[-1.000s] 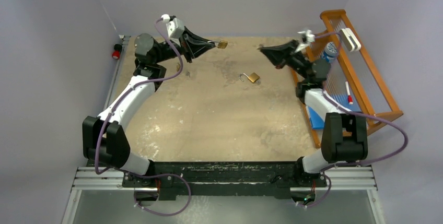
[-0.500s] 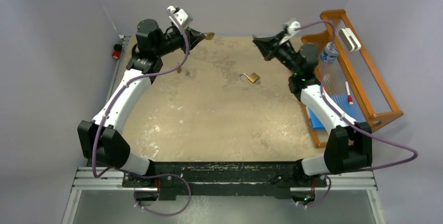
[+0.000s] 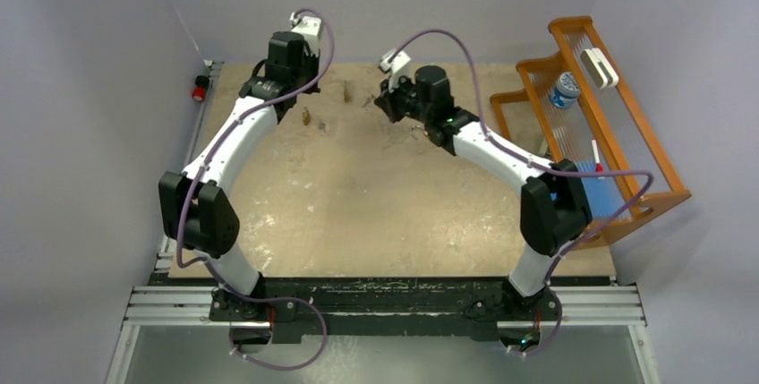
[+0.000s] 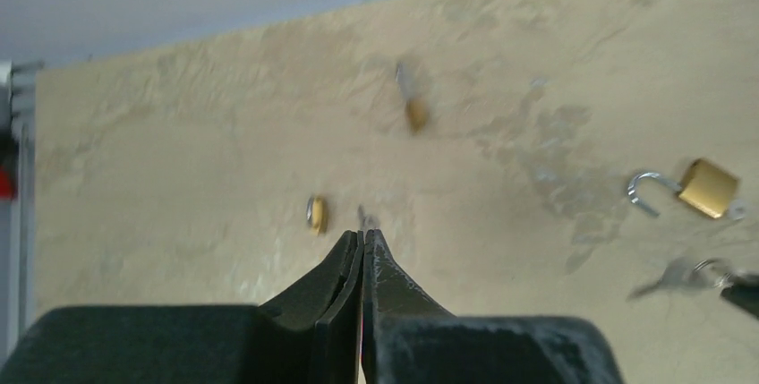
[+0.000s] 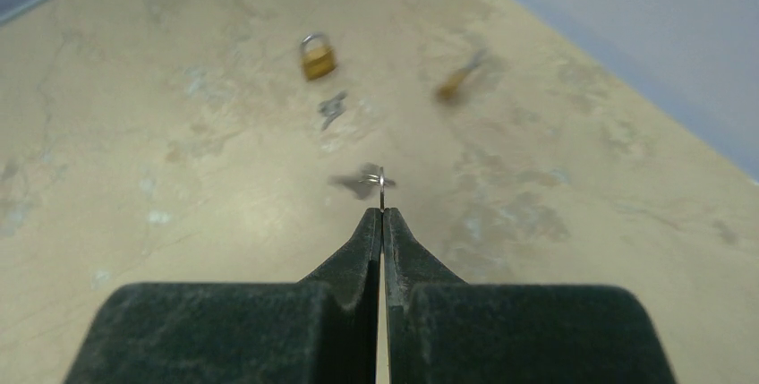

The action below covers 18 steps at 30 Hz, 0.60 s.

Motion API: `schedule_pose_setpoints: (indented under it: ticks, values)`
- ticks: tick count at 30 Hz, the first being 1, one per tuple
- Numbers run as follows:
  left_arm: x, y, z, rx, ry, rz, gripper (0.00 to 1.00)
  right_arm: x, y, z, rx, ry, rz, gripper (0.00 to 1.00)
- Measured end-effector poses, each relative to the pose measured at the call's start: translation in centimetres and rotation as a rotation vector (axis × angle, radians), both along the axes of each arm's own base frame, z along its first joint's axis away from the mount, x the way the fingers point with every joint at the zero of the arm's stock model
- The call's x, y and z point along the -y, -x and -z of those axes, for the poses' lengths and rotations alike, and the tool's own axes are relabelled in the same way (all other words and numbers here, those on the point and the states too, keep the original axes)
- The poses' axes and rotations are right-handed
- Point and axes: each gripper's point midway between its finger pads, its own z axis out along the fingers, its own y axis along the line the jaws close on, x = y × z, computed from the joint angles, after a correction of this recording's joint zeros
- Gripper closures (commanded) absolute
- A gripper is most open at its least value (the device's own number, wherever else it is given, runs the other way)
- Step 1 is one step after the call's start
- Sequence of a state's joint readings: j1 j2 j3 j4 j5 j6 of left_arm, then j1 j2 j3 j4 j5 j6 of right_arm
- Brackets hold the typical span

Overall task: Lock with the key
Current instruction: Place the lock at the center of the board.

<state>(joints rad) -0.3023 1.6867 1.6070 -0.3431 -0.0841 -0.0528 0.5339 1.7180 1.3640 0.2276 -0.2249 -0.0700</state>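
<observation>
Brass shows in three spots on the scuffed tan table (image 3: 358,214).

Far left, at the table's edge: a red knob (image 3: 199,93).

Left gripper (image 4: 362,239): aimed down at the back left of the table. Fingers are pressed flat together, with nothing visible between them.

Well below its tips is a small padlock (image 4: 316,214) with a brass body, lying on the table. It looks closed from the right wrist view. Loose keys (image 5: 331,108) lie near it, grey and small.

Next over is a blurred brass piece (image 4: 412,102) with a silvery end, too smeared to identify.

Middle: right gripper (image 5: 382,216), fingers clamped on a thin silver key ring (image 5: 381,178). A bunch of keys (image 5: 356,183) on the ring is a grey blur.

Right of that is the open padlock (image 4: 707,187), with a squarish brass body. Its silver shackle (image 4: 646,189) is swung out with one leg free. It lies flat on the table near the held keys but apart from both grippers. From above, the right arm half covers it. Any stamp on the body is too small to read.

Far right: a wooden rack (image 3: 642,124) along the table's side. It holds:
- a bottle (image 3: 564,89) with a blue and white label, print too small to read
- a white object (image 3: 598,66)
- a red-capped marker (image 3: 596,158)
- a blue flat item (image 3: 598,194)
</observation>
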Motion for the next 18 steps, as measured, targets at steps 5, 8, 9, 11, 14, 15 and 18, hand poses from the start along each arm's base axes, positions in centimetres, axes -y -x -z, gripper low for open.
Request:
schedule_pose_setpoints:
  ticks: [5, 8, 9, 11, 14, 15, 18]
  values:
    - [-2.5, 3.5, 3.6, -0.111, -0.03, -0.117, 0.77, -3.5, 2.1, 3.6, -0.069, 0.056, -0.083, 1.0]
    - [-3.8, 6.0, 3.6, -0.113, -0.021, -0.159, 0.63, -3.7, 2.0, 4.3, -0.082, 0.058, -0.085, 1.0]
    - [-4.1, 6.5, 3.1, -0.099, -0.012, -0.175, 0.6, -3.7, 1.7, 4.6, -0.09, 0.057, -0.081, 1.0]
    - [-4.4, 6.8, 2.1, -0.072, 0.014, -0.199, 0.56, -4.2, 0.9, 5.0, -0.098, 0.056, -0.079, 1.0]
    - [-5.0, 6.8, 2.0, -0.06, 0.047, -0.233, 0.49, -5.3, -0.7, 5.9, -0.103, 0.063, -0.073, 1.0]
    - [-5.3, 6.9, 2.5, -0.069, 0.059, -0.246, 0.46, -5.7, -0.9, 6.2, -0.106, 0.064, -0.075, 1.0]
    - [-6.9, 7.5, 5.0, -0.128, 0.085, -0.289, 0.36, -7.3, -1.3, 7.7, -0.159, 0.061, -0.078, 1.0]
